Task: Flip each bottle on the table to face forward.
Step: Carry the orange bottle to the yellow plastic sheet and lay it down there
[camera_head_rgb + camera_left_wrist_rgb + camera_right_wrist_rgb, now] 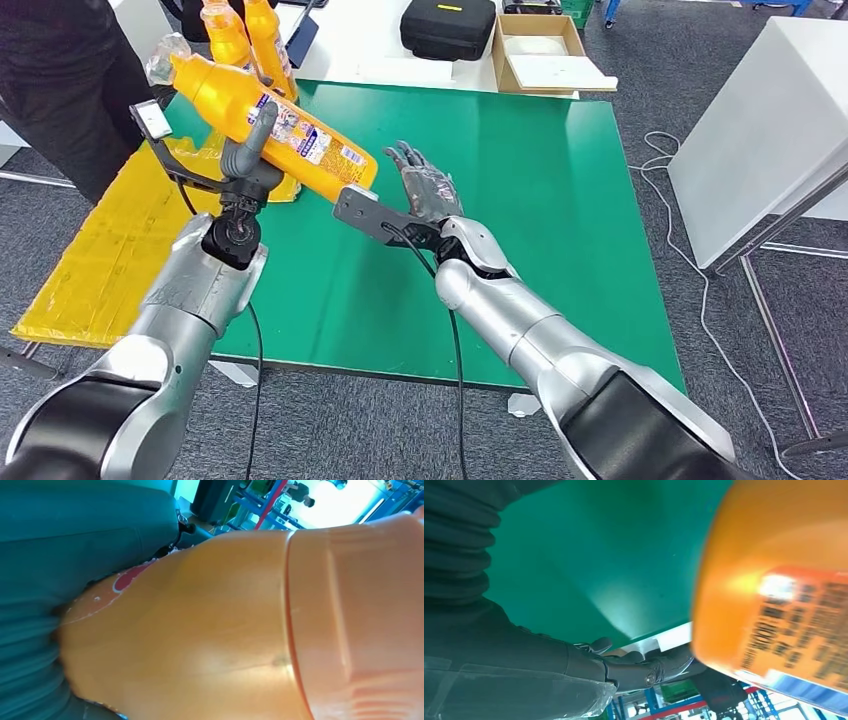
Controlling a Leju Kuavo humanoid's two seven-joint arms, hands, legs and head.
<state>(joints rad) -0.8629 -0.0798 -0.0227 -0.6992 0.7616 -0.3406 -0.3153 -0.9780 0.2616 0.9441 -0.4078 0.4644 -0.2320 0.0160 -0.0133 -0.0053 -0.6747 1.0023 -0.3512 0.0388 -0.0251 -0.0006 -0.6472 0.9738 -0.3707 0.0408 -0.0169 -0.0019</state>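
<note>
Head view: the left hand is holding an orange bottle up above the green counter, fingers wrapped around the bottle's middle.
Left fingers: they are closing around the bottle's body; one grey finger is crossing over the printed label.
Held bottle: it is lying tilted in the fingers, its clear-wrapped cap end pointing up and away from the fingers toward the far side, its base end sloping down toward the right hand.
Left wrist view: the orange bottle body is sitting right against the camera, with a red patch of the label showing beside the grey ribbed cover.
Right hand: the right hand is hovering over the counter with its fingers stretched out and apart, holding nothing.
Right fingers and bottle: the bottle's base end is hanging just beside the right fingers; whether they are touching cannot be told.
Right wrist view: the labelled base of the bottle is looming close, blurred, past the dark fingers, with the counter behind.
Other bottles: two more orange bottles are standing upright beyond the left fingers, near the counter's far edge.
Yellow sheet: a yellow sheet is lying on the counter's side below the left fingers.
Person: a person in dark clothes is standing beside the counter.
</note>
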